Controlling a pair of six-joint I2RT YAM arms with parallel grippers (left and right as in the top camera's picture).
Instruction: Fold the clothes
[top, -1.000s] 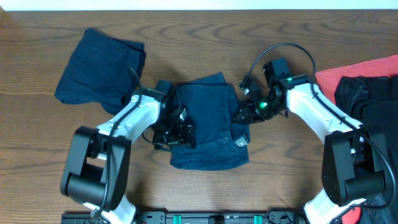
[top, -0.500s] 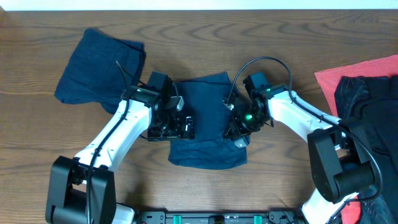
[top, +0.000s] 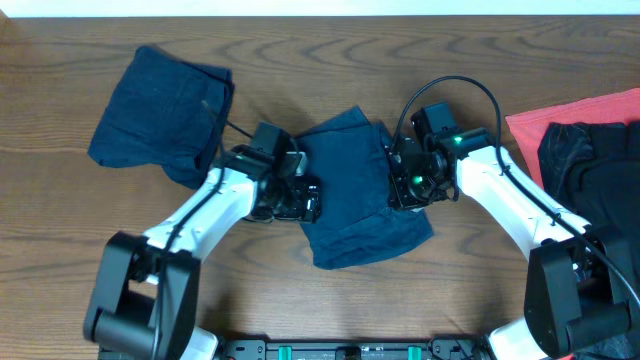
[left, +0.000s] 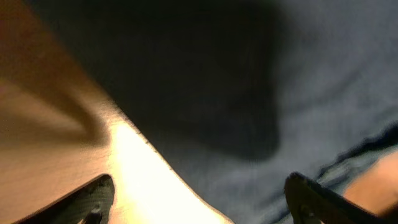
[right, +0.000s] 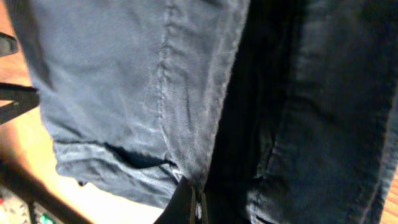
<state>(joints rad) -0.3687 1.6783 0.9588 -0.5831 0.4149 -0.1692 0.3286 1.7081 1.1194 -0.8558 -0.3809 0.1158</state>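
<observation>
The navy shorts (top: 355, 195) lie partly folded and tilted at the table's middle. My left gripper (top: 306, 197) is at their left edge. In the left wrist view its fingers (left: 199, 205) are wide apart, open and empty, over the cloth's edge (left: 292, 106) and bare wood. My right gripper (top: 400, 187) is at the shorts' right edge. In the right wrist view its fingers (right: 198, 206) are shut on a fold of the navy fabric (right: 124, 81). A second navy bundle (top: 160, 112) lies folded at the far left.
A red cloth (top: 575, 112) with dark garments (top: 590, 155) on it lies at the right edge. Brown wooden table (top: 480, 290) surrounds the shorts. The arm bases stand at the front edge.
The shorts have slid right and turned, their lower edge now pointing down-right. My right gripper moved right with the fabric; my left gripper followed along the left edge.
</observation>
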